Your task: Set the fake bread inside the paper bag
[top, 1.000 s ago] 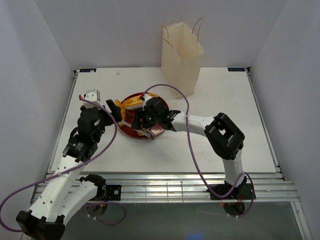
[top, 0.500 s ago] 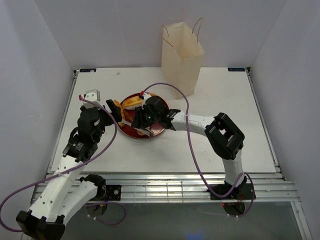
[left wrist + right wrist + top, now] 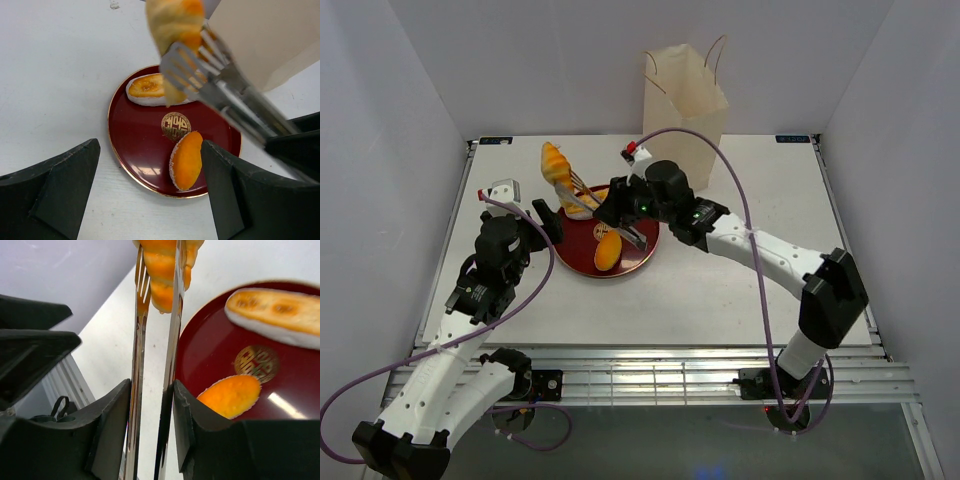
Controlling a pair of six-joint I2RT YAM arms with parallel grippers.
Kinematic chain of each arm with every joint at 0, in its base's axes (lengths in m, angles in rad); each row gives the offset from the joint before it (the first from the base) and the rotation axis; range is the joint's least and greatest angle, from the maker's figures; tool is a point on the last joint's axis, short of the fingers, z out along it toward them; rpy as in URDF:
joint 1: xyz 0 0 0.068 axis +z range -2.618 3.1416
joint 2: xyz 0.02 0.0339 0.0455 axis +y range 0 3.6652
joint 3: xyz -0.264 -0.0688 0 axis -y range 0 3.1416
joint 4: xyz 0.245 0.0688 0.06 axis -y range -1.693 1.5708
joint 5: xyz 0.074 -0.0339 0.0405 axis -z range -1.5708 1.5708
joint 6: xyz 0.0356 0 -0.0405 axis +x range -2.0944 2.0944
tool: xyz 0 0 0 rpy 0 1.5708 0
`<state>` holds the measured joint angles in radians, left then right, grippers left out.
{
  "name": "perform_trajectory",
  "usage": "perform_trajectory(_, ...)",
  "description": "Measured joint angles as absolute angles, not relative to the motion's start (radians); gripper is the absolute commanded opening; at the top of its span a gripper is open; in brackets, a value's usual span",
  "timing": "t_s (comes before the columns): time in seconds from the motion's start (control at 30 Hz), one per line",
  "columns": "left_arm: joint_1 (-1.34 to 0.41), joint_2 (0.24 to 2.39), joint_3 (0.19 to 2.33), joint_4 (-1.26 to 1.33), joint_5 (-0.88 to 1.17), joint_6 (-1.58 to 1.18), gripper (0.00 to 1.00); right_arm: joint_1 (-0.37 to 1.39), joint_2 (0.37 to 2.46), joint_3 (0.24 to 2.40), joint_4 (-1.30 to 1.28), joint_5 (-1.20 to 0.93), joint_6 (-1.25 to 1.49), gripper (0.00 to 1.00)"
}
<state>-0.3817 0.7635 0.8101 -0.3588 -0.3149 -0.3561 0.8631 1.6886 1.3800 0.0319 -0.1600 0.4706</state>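
Note:
My right gripper [image 3: 620, 212] [image 3: 150, 410] is shut on thin metal tongs [image 3: 582, 195] [image 3: 141, 335] [image 3: 220, 92]. The tongs pinch a striped golden piece of fake bread [image 3: 556, 162] [image 3: 165, 270] [image 3: 175, 25], held in the air above the plate's far left. On the dark red plate [image 3: 575, 258] [image 3: 140, 145] lie an orange oval piece [image 3: 608, 252] [image 3: 187, 160] [image 3: 230, 395] and a long roll [image 3: 147, 89] [image 3: 275, 310]. My left gripper [image 3: 546, 222] [image 3: 150, 150] stands open and empty at the plate's left rim. The paper bag [image 3: 685, 105] [image 3: 265, 35] stands upright at the back.
White walls close in the table on the left, back and right. A purple cable [image 3: 740, 200] loops over the right arm and another [image 3: 545, 275] hangs by the left arm. Metal rails [image 3: 650, 375] run along the near edge.
The right gripper closed on the tongs over the plate. It then rose toward the back, lifting the striped bread piece off the plate. The left arm stayed put.

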Motion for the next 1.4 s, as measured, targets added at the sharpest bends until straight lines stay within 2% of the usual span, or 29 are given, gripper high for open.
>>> perform_trajectory(0.3, -0.382, 0.75, 0.807, -0.359, -0.331, -0.356, 0.92, 0.83, 1.438, 1.359, -0.012, -0.047, 0.318, 0.44)
perform_trajectory(0.53, -0.382, 0.738, 0.806, -0.358, -0.347, -0.356, 0.92, 0.797, 1.345, 1.35, -0.03, 0.073, 0.208, 0.44)
perform_trajectory(0.97, -0.382, 0.738, 0.806, -0.359, -0.363, -0.356, 0.92, 0.502, 1.337, 1.369, -0.036, 0.056, 0.182, 0.44)
perform_trajectory(1.4, -0.382, 0.738, 0.806, -0.359, -0.364, -0.355, 0.92, 0.366, 1.483, 1.485, -0.021, -0.073, 0.202, 0.47)
